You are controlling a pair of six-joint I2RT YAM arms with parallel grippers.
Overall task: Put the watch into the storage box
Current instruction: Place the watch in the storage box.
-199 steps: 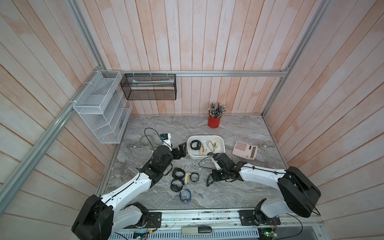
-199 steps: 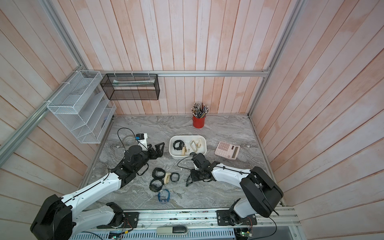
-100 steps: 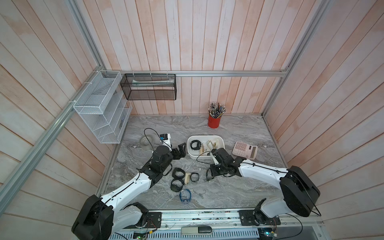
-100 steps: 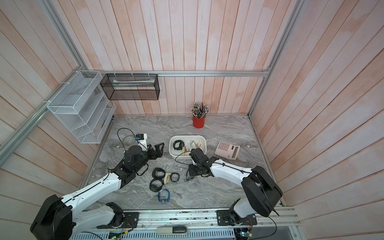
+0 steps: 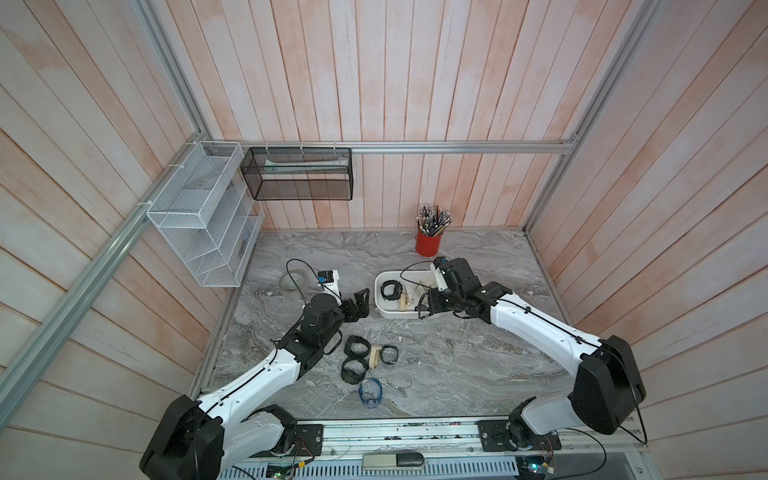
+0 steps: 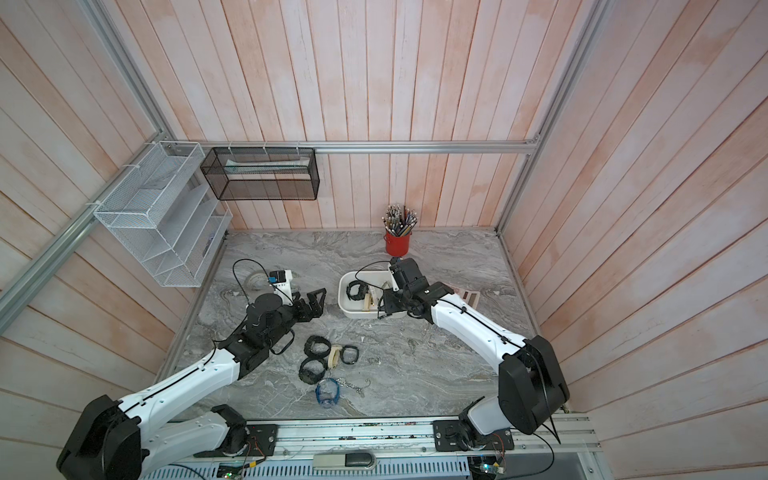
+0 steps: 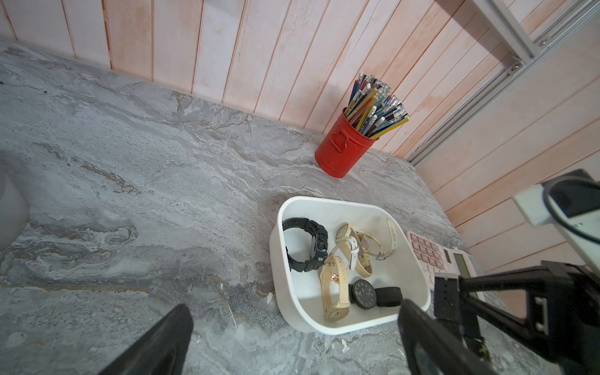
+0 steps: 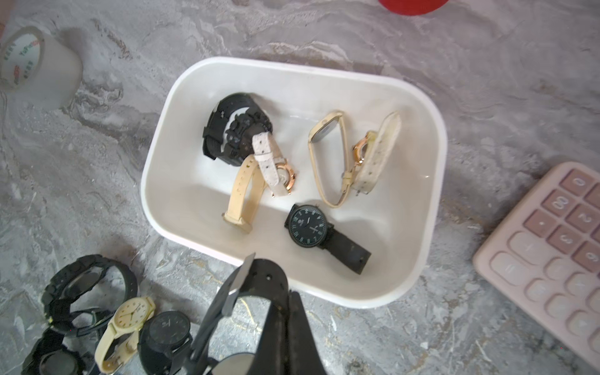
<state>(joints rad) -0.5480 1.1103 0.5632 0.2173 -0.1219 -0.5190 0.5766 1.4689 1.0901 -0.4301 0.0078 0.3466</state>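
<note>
One black watch (image 8: 259,276) hangs above the edge of the storage box (image 8: 162,168), strap pinched in the right gripper (image 8: 289,311) (it seems light, floppy; strap is good hold); left gripper (image 5: 360,305) spread, empty.

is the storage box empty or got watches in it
Not empty: the storage box holds a black round-dial watch, a chunky black watch and others.

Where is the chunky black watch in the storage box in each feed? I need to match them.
Top view: chunky black watch in the storage box, at the end nearer the left arm.
Top view: same end.
Left wrist: box end away from the pink calculator, watch.
Right wrist: likewise, against a white strap.
Shared landmark: the box's white rim.
</note>
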